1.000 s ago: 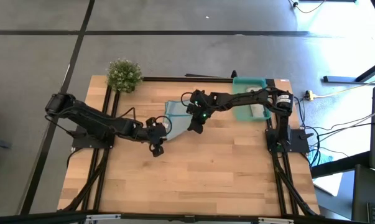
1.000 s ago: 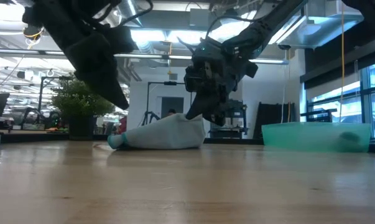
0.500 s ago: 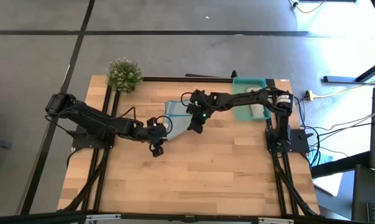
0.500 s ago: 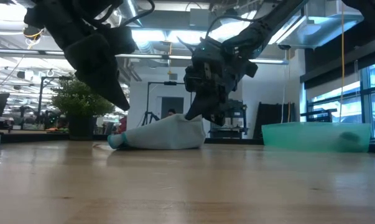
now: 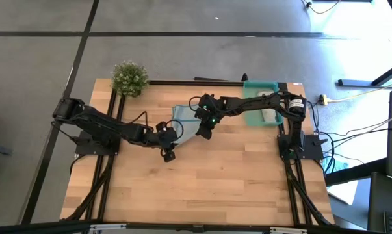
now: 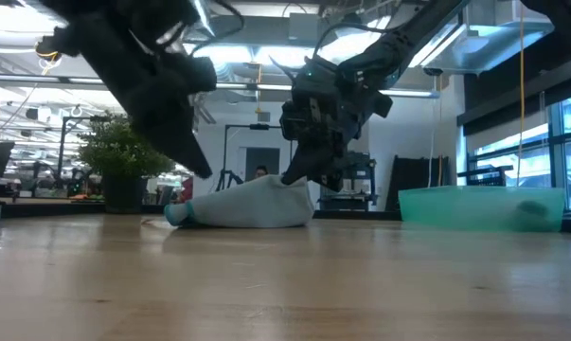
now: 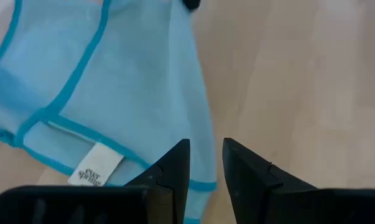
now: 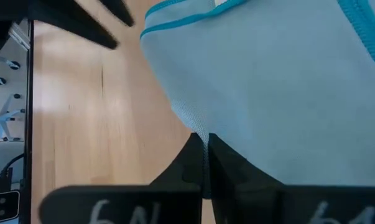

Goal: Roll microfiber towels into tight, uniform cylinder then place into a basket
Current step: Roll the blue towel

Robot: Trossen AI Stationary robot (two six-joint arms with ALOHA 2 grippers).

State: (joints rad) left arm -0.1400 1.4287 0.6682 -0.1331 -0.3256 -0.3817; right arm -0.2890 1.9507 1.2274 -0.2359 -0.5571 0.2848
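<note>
The light blue towel (image 5: pixel 184 119) lies bunched on the table's middle, toward the far side. It also shows in the low view (image 6: pixel 247 206). My right gripper (image 5: pixel 204 132) is shut on the towel's right end. My left gripper (image 5: pixel 171 138) hovers at the towel's near left corner, and its fingers (image 7: pixel 206 155) are a small gap apart with nothing between them. The teal basket (image 5: pixel 254 86) stands at the far right. The pale grey-beige towel (image 5: pixel 268 116) lies inside it. My right gripper pinches a raised fold of the light blue towel (image 8: pixel 203 127) between its two shut fingers, at the towel's right end. The fingers come from above, pointing down. That end (image 6: pixel 299 185) is drawn up into a low peak, and the rest of the towel lies slack on the table.
A small green plant (image 5: pixel 129 78) stands at the table's far left corner. Bare wood fills the near half of the table (image 5: pixel 202 188). The basket's wall (image 6: pixel 479 208) rises to the right of the towel in the low view.
My left gripper has moved a little toward the table's right edge, closer to the light blue towel. My right gripper and the towel have stayed where they were.
</note>
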